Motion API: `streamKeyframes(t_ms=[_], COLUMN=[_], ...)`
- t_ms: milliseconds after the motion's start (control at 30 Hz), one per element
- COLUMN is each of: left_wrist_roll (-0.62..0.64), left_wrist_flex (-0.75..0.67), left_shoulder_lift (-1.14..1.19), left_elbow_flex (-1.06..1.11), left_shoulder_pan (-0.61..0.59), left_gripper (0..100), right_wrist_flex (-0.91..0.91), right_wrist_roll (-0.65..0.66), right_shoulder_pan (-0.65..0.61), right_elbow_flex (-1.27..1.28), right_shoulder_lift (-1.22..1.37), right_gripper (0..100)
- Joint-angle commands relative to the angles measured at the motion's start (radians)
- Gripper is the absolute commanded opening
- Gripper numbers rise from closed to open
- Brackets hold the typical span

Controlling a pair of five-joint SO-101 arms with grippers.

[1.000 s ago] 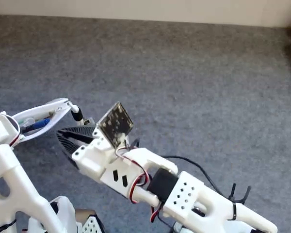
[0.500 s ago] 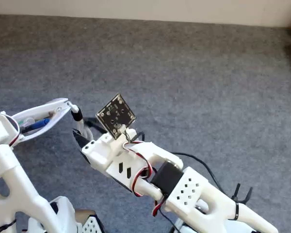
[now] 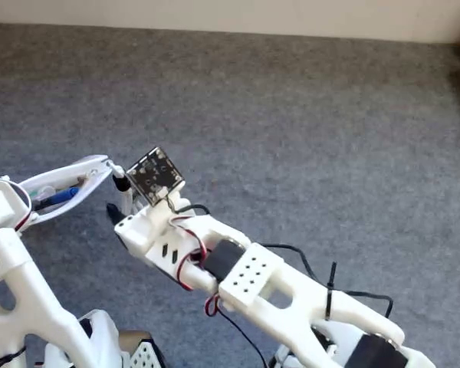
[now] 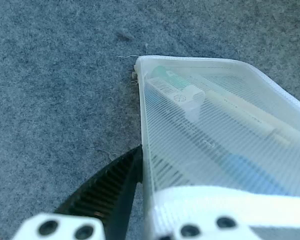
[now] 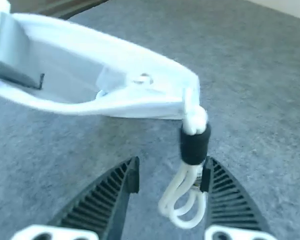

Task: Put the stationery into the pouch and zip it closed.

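Note:
A translucent white pouch [image 3: 65,184] is held up off the grey carpet, and my left gripper [image 4: 144,175] is shut on one end of it [image 4: 215,135]. Stationery lies inside: a white item with a green end [image 4: 177,90], a pale pen [image 4: 245,112] and a blue item [image 3: 60,198]. A zipper pull with a black sleeve [image 5: 194,145] and a white cord loop [image 5: 182,200] hangs from the pouch's other end [image 3: 123,184]. My right gripper [image 5: 165,195] is open around the cord, which hangs close to one black finger [image 5: 225,195]. The pouch mouth [image 5: 90,75] gapes open.
Grey carpet [image 3: 314,123] covers the whole surface, with open room to the right and back. A pale wall edge [image 3: 230,15] runs along the far side. My right arm [image 3: 245,272] stretches in from the lower right.
My right arm has swung left and forward, bringing its open fingers around the hanging zipper pull. The left arm and the pouch have stayed put.

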Motion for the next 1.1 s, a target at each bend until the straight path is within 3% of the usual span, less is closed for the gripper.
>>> streamKeyframes(t_ms=[0,500,700,833,933,1067], left_wrist_roll=[0.012,0.011,0.011,0.011,0.011,0.011], left_wrist_flex=[-0.02,-0.02,-0.02,-0.02,-0.02,-0.021], left_shoulder_lift=[0.019,0.019,0.019,0.019,0.019,0.019], left_elbow_flex=[0.01,0.01,0.01,0.01,0.01,0.01], left_shoulder_pan=[-0.004,-0.004,-0.004,-0.004,-0.004,-0.004], left_gripper=[0,0,0,0,0,0], right_wrist_flex=[-0.093,-0.268,-0.334,-0.337,-0.337,-0.329], right_wrist_roll=[-0.012,-0.005,-0.003,0.097,0.146,0.193], right_shoulder_pan=[0.048,0.059,0.062,0.061,0.061,0.062], right_elbow_flex=[-0.064,-0.059,-0.058,-0.058,-0.056,-0.048], right_shoulder_lift=[0.013,0.131,0.131,0.133,0.131,0.131], right_gripper=[19.4,19.0,9.6,8.6,0.5,0.3])
